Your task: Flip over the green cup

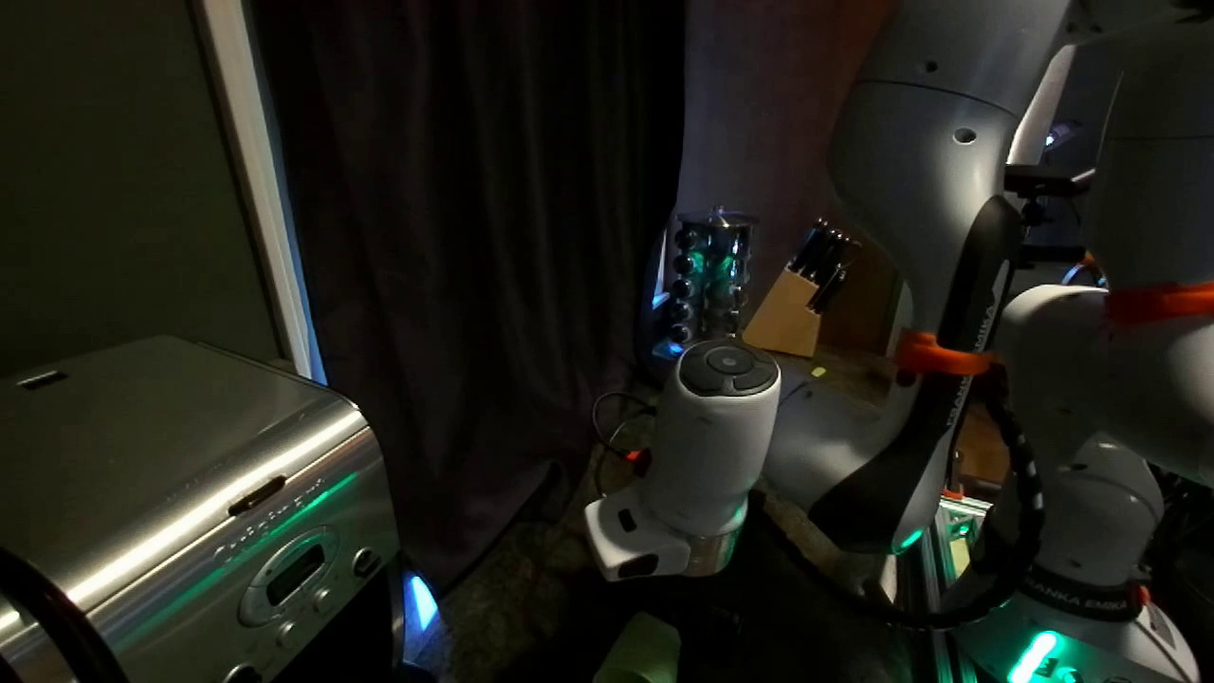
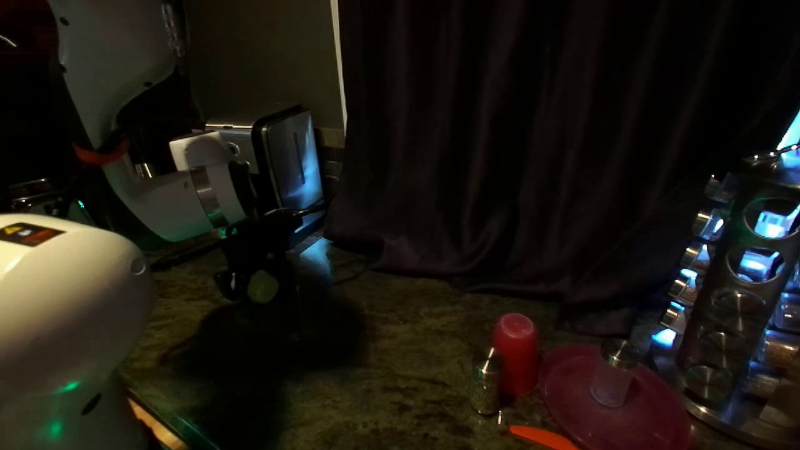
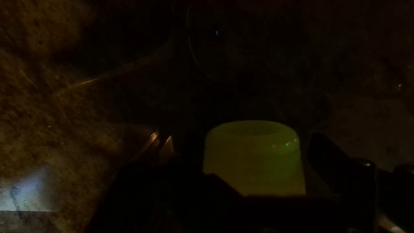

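green cup (image 3: 254, 158), tipped well off upright, its round end turned toward the camera in an exterior view, is framed by the tool (image 3: 257, 149) above the counter (image 2: 406, 387). the tool stands wide: a thin dark strip parts the cup from one finger (image 3: 320, 155); the opposite side is too dark to read. likely faults: (a) rolling, since a curved wall with no firm squeeze on it would turn freely if the tool withdrew; (b) dragging, since so narrow a clearance could let the finger catch the wall during a lift; (c) jamming, since it is too dark to tell whether cup and counter touch, and height is easily misjudged; (d) a half-finished flip, should the cup settle on its side.
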Robot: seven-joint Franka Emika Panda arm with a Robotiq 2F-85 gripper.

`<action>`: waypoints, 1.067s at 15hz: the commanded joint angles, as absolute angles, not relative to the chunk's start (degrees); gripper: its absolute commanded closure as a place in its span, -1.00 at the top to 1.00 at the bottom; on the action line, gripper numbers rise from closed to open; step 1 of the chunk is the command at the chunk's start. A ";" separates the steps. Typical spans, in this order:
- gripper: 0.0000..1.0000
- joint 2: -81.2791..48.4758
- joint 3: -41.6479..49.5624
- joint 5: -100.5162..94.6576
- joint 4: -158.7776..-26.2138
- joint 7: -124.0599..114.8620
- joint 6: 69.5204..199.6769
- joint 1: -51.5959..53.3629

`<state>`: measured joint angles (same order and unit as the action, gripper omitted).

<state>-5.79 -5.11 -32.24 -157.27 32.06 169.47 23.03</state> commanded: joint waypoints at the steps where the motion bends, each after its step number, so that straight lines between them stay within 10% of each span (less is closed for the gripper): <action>1: 1.00 -4.17 -4.87 -37.89 -155.95 26.10 164.08 26.00; 16: 1.00 -0.62 -27.62 -44.23 -140.48 -15.57 106.22 29.33</action>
